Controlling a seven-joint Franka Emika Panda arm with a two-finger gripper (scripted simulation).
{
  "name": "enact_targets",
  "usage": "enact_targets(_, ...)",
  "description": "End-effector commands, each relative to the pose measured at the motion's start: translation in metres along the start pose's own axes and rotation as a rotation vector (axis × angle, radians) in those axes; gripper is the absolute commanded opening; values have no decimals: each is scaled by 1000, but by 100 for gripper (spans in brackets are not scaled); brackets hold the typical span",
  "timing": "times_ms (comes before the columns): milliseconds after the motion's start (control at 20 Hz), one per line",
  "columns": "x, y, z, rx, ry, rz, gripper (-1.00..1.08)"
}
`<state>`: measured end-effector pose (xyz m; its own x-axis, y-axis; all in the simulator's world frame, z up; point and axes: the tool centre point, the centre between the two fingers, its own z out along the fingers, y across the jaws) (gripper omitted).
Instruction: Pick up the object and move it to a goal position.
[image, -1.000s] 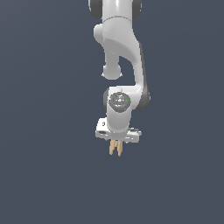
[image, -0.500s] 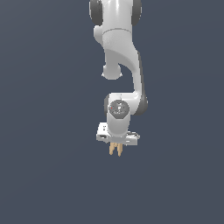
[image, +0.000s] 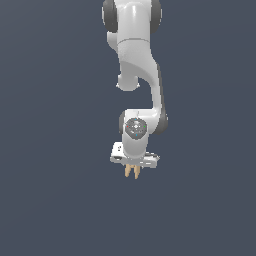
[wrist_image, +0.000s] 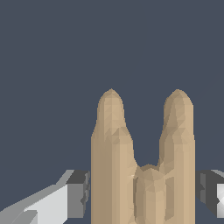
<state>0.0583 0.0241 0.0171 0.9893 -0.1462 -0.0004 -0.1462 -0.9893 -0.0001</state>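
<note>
The object (image: 132, 172) is a small tan piece of two pointed bars joined low down. In the exterior view its two tips stick out below my white gripper (image: 133, 167), which hangs from the arm near the frame's middle. In the wrist view the object (wrist_image: 144, 166) fills the lower centre, upright between my two fingers: one grey fingertip (wrist_image: 78, 192) touches one bar and the other (wrist_image: 210, 190) sits by the other bar. My gripper is open around the object. Its lower end is hidden past the frame edge.
A plain dark blue-grey surface (image: 50, 200) fills the background in both views. The white arm (image: 137, 75) rises to the exterior view's top. No other objects or goal marker show.
The arm has lowered a little in the exterior view, bringing the open gripper down around the object.
</note>
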Motion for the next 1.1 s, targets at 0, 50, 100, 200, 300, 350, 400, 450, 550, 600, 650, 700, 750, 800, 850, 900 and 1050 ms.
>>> enact_targets(0,0,0,0,0,0,0,-100)
enact_targets(50,0,0,0,0,0,0,-100)
enact_targets(100,0,0,0,0,0,0,-100)
enact_targets(200,0,0,0,0,0,0,-100)
enact_targets(300,0,0,0,0,0,0,-100)
enact_targets(350,0,0,0,0,0,0,-100)
enact_targets(400,1,1,-1,0,1,0,-100)
enact_targets(450,1,1,-3,0,2,0,-100)
enact_targets(550,2,4,-9,1,5,-1,-100)
enact_targets(600,3,5,-13,1,7,-2,-100)
enact_targets(650,5,7,-17,2,10,-3,-100)
enact_targets(700,6,9,-23,2,12,-4,-100)
enact_targets(750,7,11,-29,3,16,-5,-100)
enact_targets(800,9,14,-36,3,19,-7,-100)
enact_targets(850,11,17,-43,4,24,-8,-100)
enact_targets(900,13,21,-52,5,28,-10,-100)
enact_targets(1050,20,33,-84,7,45,-16,-100)
